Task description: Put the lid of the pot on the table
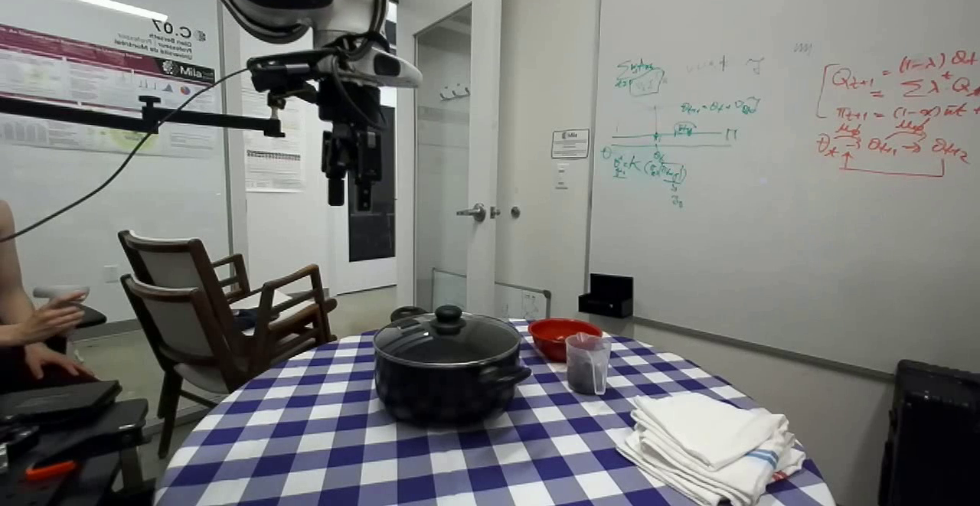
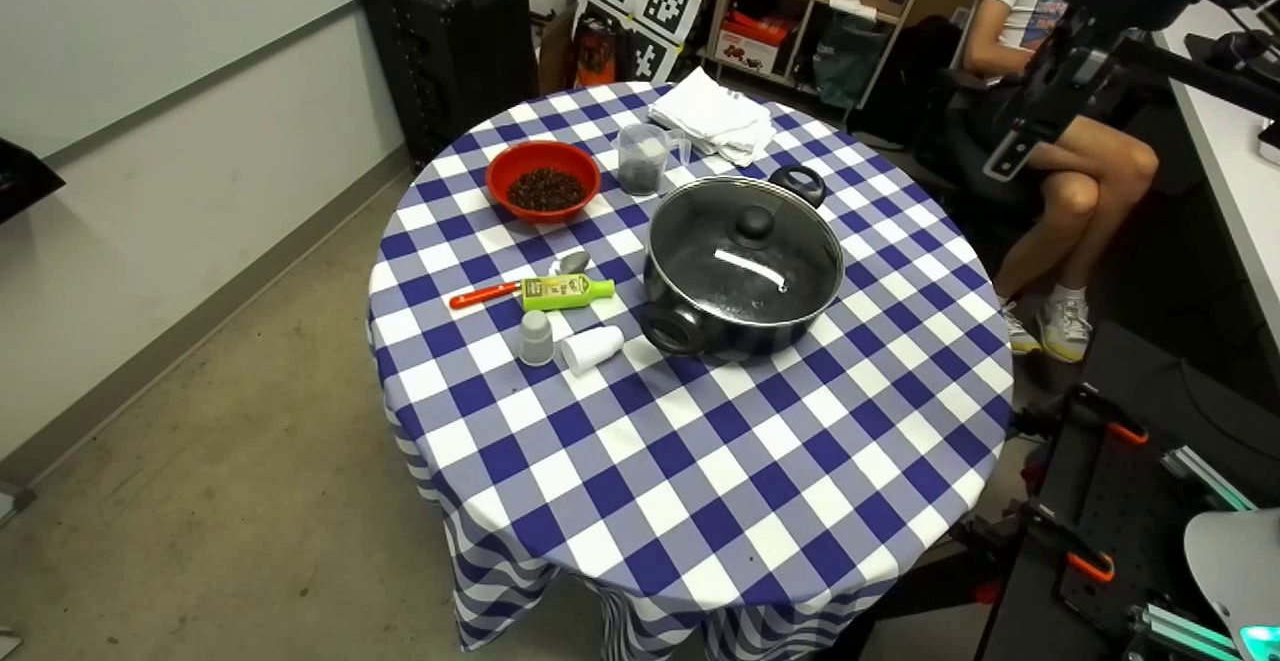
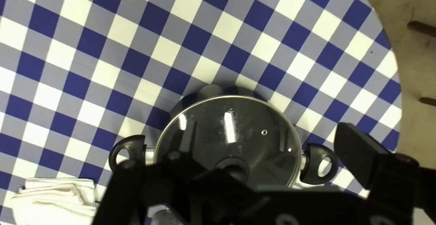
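The black pot (image 1: 429, 395) stands upright on the table with the blue-and-white checked cloth (image 1: 306, 429). The glass lid (image 1: 413, 341) with its metal rim and black knob (image 1: 449, 318) sits on the pot; it also shows in an exterior view (image 2: 715, 261). In the wrist view the lid (image 3: 211, 126) lies below my gripper, and the gripper's dark parts hide its near edge and part of the knob. My gripper (image 1: 350, 196) hangs high above the table, well apart from the lid, with its fingers spread and nothing between them.
A red bowl (image 2: 543, 203) with dark bits and a clear measuring cup (image 2: 640, 166) stand beside the pot. White folded cloths (image 1: 712, 445) lie near the edge. A green bottle (image 2: 560, 292), an orange-handled utensil (image 2: 485, 295), a shaker (image 2: 536, 339) and a white cup (image 2: 592, 349) are near one pot handle.
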{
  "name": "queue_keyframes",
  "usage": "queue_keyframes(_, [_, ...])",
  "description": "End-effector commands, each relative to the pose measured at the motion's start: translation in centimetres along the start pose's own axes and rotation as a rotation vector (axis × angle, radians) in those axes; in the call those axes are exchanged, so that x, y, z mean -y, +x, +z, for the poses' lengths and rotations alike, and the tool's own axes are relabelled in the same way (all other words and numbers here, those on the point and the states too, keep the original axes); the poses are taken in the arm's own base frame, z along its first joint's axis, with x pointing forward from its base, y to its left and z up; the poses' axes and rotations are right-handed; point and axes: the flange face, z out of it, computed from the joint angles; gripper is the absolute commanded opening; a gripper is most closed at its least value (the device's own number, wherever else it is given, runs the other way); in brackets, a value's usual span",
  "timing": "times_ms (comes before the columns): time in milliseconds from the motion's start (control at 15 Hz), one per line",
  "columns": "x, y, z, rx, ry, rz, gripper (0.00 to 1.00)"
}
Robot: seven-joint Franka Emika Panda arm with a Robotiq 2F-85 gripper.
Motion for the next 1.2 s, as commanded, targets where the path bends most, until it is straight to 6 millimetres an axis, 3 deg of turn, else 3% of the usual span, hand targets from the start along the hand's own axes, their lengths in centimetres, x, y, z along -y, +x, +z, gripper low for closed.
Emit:
queue_keyframes(0, [-0.8, 4.7, 1.8, 0.003, -0.074, 0.037, 1.0])
queue_keyframes(533, [0.2, 13.2, 4.5, 0.012, -0.132, 0.027, 1.0])
queue_keyframes(1133, [0.0, 18.1, 10.5, 0.059, -0.089, 0.036, 1.0])
